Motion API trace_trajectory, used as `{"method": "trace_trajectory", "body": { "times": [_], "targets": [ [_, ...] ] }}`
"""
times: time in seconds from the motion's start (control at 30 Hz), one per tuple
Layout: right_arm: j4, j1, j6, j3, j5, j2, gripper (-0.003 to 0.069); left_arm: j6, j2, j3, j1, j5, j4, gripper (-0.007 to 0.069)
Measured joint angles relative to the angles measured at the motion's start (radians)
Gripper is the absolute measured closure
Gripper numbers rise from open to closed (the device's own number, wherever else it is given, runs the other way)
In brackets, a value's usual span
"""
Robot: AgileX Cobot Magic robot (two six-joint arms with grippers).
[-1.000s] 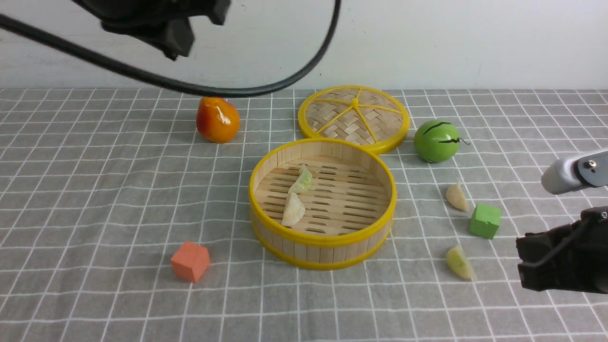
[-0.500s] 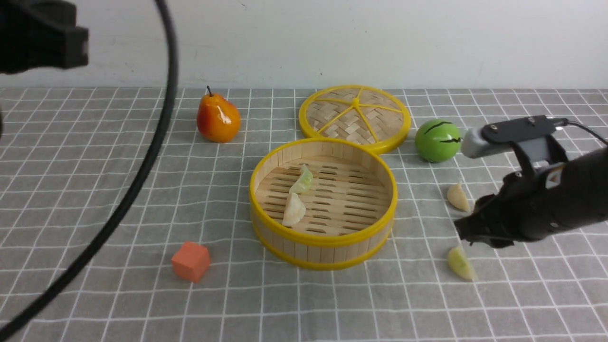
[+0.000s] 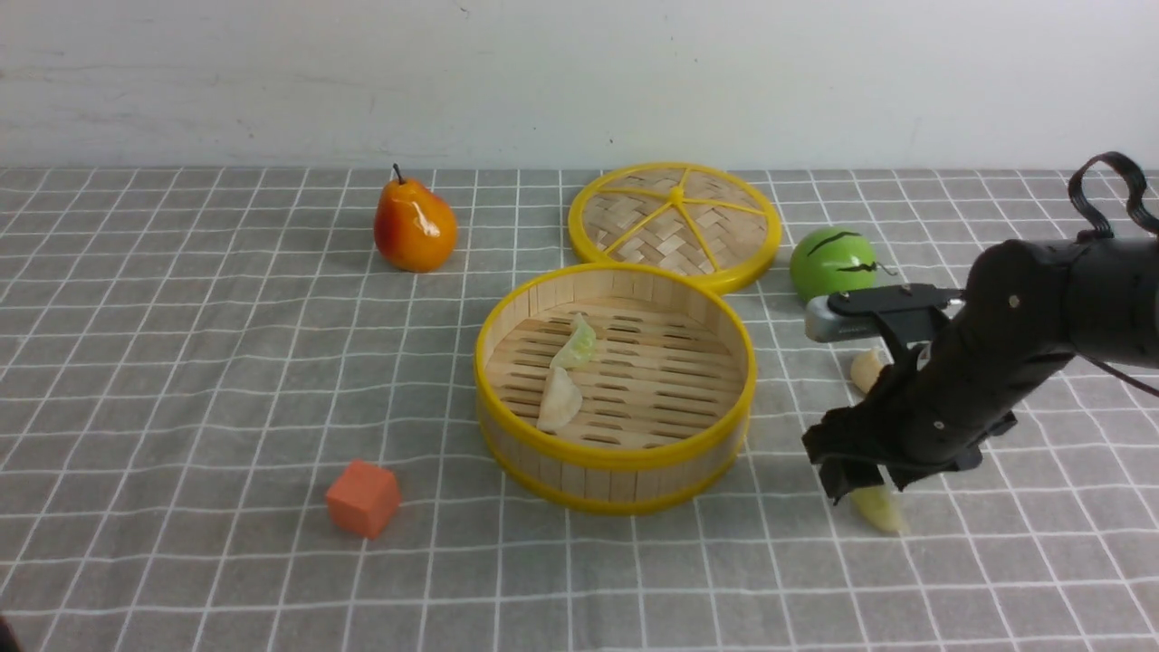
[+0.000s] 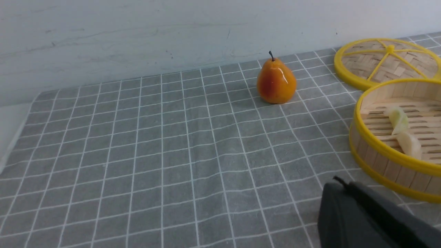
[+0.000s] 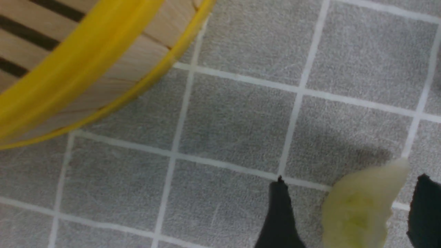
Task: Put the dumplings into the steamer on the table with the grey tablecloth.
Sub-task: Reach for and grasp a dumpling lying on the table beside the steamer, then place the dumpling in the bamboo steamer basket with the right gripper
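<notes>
The steamer stands mid-table on the grey tablecloth. Two dumplings lie inside it, one pale green and one cream. A third, yellowish dumpling lies on the cloth to the steamer's right. My right gripper is down over it and open. In the right wrist view this dumpling sits between the two black fingers with gaps on both sides. Another cream dumpling peeks out behind the right arm. My left gripper is shut and empty, raised well above the table.
The woven lid lies behind the steamer. An orange pear stands at back left and a green ball at back right. An orange cube sits front left of the steamer. The right arm covers the cloth right of the steamer.
The right arm has swung in from the right edge and come down over the near dumpling, its jaws now open. The left arm and its cable have left the front view.
</notes>
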Motion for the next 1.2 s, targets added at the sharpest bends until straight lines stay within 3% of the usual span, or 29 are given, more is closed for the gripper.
{"method": "trace_trajectory", "body": {
  "times": [0.1,0.27,0.57,0.8,0.83,0.9,0.93,1.03,1.2],
  "targets": [
    [-0.001,0.0,0.011,-0.002,0.0,0.017,0.0256,-0.004,-0.075,0.081,0.0,-0.025,0.009,0.0638],
    [0.01,0.0,0.011,-0.002,0.028,0.019,0.0457,-0.005,-0.187,0.2,0.0,-0.164,0.046,0.0638],
    [0.034,0.0,0.011,-0.023,0.07,-0.07,0.0454,-0.013,-0.231,0.215,0.0,-0.235,0.059,0.0638],
    [0.392,0.067,-0.08,-0.088,-0.107,-0.132,0.0454,-0.064,-0.231,0.215,0.0,-0.308,0.061,0.0638],
    [0.483,0.115,-0.182,-0.091,-0.227,-0.12,0.0454,-0.077,-0.231,0.215,0.0,-0.317,0.061,0.0638],
    [0.54,0.153,-0.266,-0.092,-0.32,-0.101,0.0454,-0.082,-0.231,0.215,0.0,-0.321,0.062,0.0638],
    [0.617,0.204,-0.392,-0.093,-0.468,-0.056,0.0454,-0.086,-0.231,0.215,0.0,-0.324,0.062,0.0638],
    [0.726,0.247,-0.536,-0.107,-0.644,0.03,0.0454,-0.092,-0.231,0.215,0.0,-0.329,0.062,0.0638],
    [0.887,0.254,-0.63,-0.186,-0.697,0.166,0.0454,-0.105,-0.231,0.215,0.0,-0.334,0.066,0.0638]
  ]
}}
